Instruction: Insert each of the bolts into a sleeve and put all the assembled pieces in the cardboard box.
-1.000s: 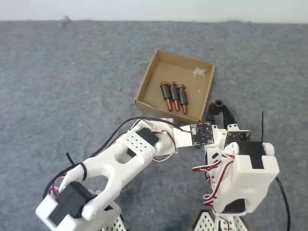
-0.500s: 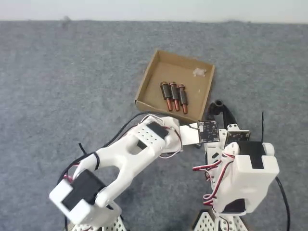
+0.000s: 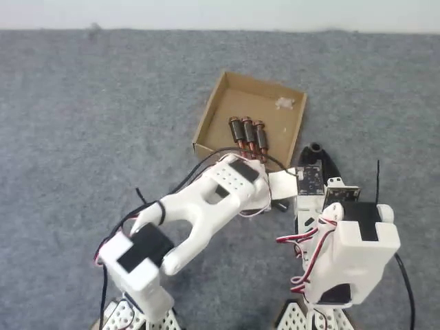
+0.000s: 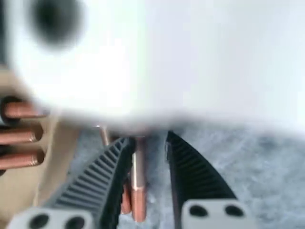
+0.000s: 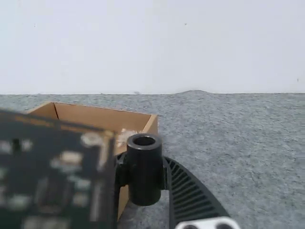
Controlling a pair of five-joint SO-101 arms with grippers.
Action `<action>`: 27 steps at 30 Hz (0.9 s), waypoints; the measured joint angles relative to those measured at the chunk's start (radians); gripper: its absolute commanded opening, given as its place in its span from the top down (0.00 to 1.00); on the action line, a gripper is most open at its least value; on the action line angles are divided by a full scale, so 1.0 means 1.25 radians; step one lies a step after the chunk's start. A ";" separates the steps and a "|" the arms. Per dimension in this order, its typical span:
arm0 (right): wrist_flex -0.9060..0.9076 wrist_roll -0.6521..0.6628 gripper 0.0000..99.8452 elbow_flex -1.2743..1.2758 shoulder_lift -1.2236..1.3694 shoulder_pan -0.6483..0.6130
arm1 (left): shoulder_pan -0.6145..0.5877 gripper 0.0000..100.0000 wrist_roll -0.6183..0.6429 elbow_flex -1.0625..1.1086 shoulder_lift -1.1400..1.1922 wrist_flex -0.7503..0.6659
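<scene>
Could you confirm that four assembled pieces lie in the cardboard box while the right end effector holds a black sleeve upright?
Not quite: the high view shows three assembled pieces in the cardboard box, not four; the right end effector does hold the sleeve upright.

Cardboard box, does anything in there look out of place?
A small white scrap lies on the floor of the cardboard box, near its far right corner; it is neither bolt nor sleeve. The three assembled pieces lie neatly side by side.
</scene>
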 measured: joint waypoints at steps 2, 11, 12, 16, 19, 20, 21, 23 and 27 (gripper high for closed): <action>0.000 0.000 0.99 0.000 0.000 -0.002 | 0.000 0.89 -0.012 -0.038 0.025 0.033; 0.000 0.000 0.99 0.000 0.000 0.000 | -0.001 0.91 -0.026 -0.083 0.053 0.070; 0.000 0.000 0.99 0.000 0.000 0.000 | -0.001 0.93 -0.026 -0.083 0.053 0.070; 0.000 0.000 0.99 0.000 0.000 -0.001 | -0.001 0.99 -0.026 -0.083 0.053 0.075; 0.000 0.000 0.99 0.000 0.000 0.000 | 0.000 0.99 -0.026 -0.085 0.053 0.088; 0.000 0.000 0.99 0.000 0.000 -0.001 | 0.002 0.99 -0.026 -0.085 0.053 0.093; 0.000 0.000 0.99 0.000 0.000 -0.002 | 0.004 0.99 -0.027 -0.085 0.053 0.098; 0.000 0.000 0.99 0.000 0.000 -0.001 | 0.004 0.99 -0.029 -0.086 0.052 0.114; 0.000 0.000 0.99 0.000 0.000 0.000 | 0.007 0.99 -0.007 -0.091 0.052 0.149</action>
